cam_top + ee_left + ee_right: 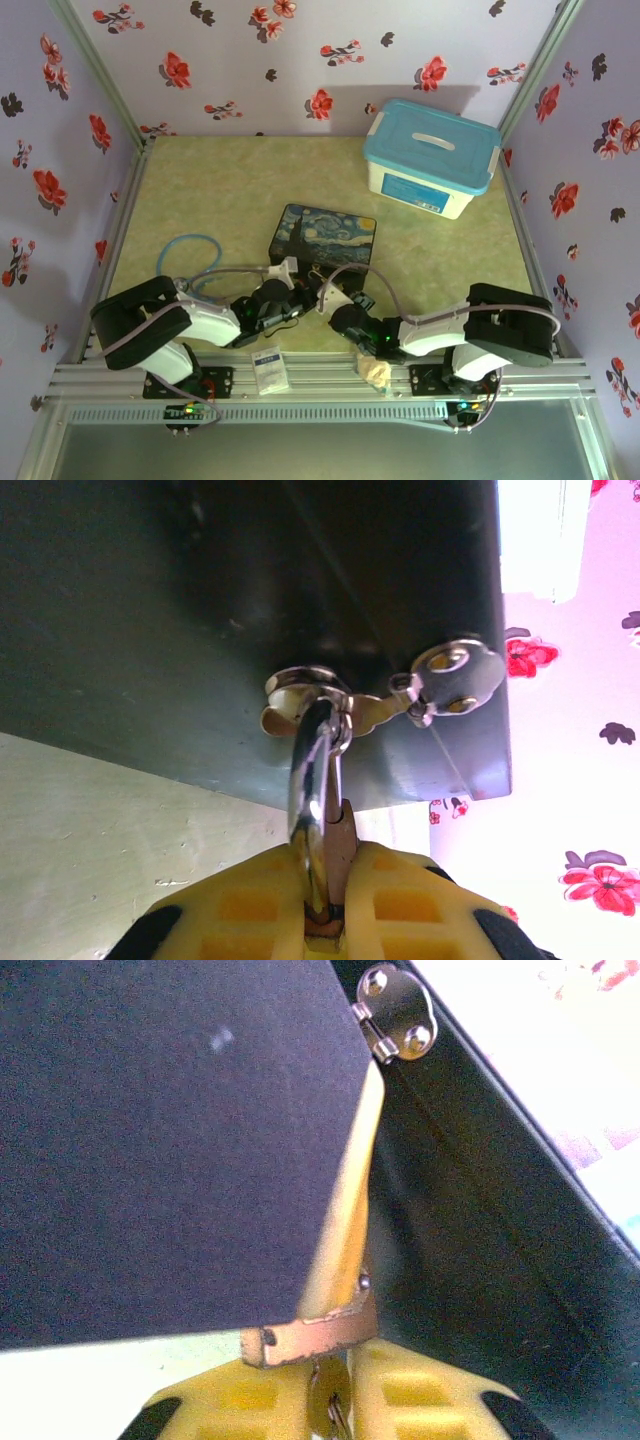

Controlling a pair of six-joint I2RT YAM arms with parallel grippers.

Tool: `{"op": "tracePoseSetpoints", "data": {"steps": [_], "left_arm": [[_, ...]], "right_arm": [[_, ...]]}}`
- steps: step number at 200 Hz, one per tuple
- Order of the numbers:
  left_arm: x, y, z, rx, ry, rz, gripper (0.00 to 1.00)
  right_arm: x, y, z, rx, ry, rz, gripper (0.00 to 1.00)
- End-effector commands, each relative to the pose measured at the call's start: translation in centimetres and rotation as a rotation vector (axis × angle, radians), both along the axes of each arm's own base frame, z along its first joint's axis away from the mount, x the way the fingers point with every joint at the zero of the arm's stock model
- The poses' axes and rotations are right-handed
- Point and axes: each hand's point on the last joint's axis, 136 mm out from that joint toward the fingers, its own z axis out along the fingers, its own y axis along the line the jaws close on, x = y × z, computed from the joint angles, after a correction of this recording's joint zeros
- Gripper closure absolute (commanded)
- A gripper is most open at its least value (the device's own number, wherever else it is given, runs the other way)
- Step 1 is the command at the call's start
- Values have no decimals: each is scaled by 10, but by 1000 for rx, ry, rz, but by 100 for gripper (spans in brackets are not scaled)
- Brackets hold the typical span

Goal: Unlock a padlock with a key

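— Between the left arm's yellow pads [250,910] sits the padlock [312,810]. Its silver shackle stands straight up out of the slit, and the left jaws are pressed together on it

— And the brass body?

— Sunk down in that slit with barely a sliver of yellow showing, so I can't tell how it's turned. The bend of the shackle reaches up against a dark flat panel [200,610], with a thin little ring around it and a silver riveted plate [455,680] just beside

— Over on the right side?

— Right jaws are all but closed. Their pads [410,1400] sit close together, pinching a thin strip of metal with a small wire ring. That looks to be the key [328,1400], though very little of it shows. Just above those pads there's the padlock's brass-coloured body

— And from overhead?

— Left arm [205,320] and right arm [440,335] both fold inward, and their tips meet just in front of the near edge of the starry-night tin [322,235], which lies flat on the table [220,190]
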Motion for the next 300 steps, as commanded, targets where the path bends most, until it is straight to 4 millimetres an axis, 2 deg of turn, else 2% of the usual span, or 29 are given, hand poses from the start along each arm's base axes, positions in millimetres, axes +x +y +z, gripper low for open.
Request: {"op": "tracePoseSetpoints", "data": {"steps": [1, 68, 104, 132, 161, 208, 237, 264, 295, 300], "left_arm": [[-7, -12, 18, -72, -43, -49, 100], [-13, -16, 10, 23, -60, -101, 100], [-14, -14, 2, 57, -45, -104, 100], [-15, -16, -5, 49, -30, -107, 100], [-17, -15, -21, 69, -5, -111, 99], [-17, -11, -39, 73, 19, -101, 99], [-17, -6, -45, 85, 28, -86, 99], [-15, -5, -42, 75, 27, -80, 99], [-13, -7, -39, 51, 29, -73, 100], [-17, 0, -47, 67, 43, -71, 100]], "right_arm": [[-3, 8, 11, 139, 31, -8, 90], [-20, -7, -2, 302, 174, 4, 94], [-21, -20, -5, 399, 212, -21, 95], [-22, -18, -6, 411, 235, -5, 95], [-24, -13, -4, 434, 252, 20, 95], [-27, -14, -12, 404, 283, 29, 96], [-27, -26, -10, 491, 327, -12, 95], [-23, -41, -15, 516, 401, -83, 94], [-19, -43, -11, 569, 434, -93, 84], [-19, -43, -11, 570, 433, -94, 82]]}}
